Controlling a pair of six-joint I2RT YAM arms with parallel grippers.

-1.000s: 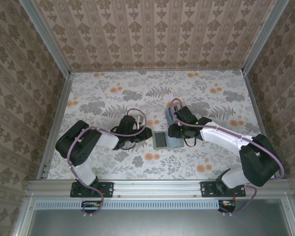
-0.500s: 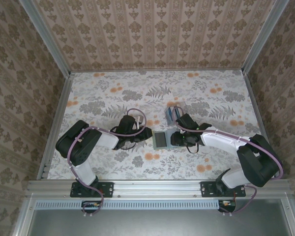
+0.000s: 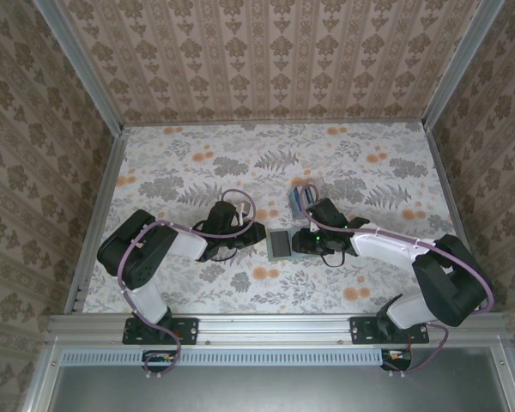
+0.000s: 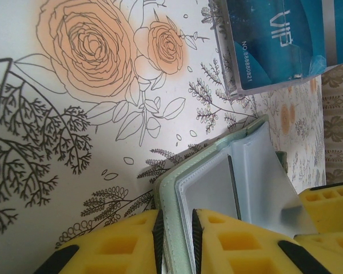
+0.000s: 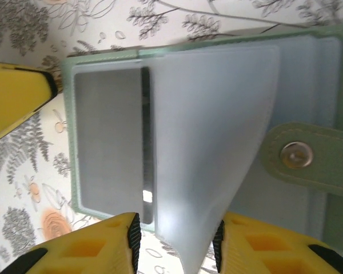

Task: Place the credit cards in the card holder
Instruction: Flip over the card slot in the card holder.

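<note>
The card holder (image 3: 281,244), a pale green wallet, lay open on the flowered tablecloth (image 3: 197,163) between the two arms. The left gripper (image 4: 177,216) was pinched narrow on the edge of its cover. The right gripper (image 5: 176,225) had its jaws on either side of a raised clear sleeve (image 5: 211,125); whether they actually pinched it could not be told. The blue cards (image 4: 274,45) sat in a clear box (image 3: 302,199) just beyond the holder, none in either gripper. Loading seemingly had begun: a grey card was already in the left pocket, and every other card had yet to be fetched and slipped into a pocket.
</note>
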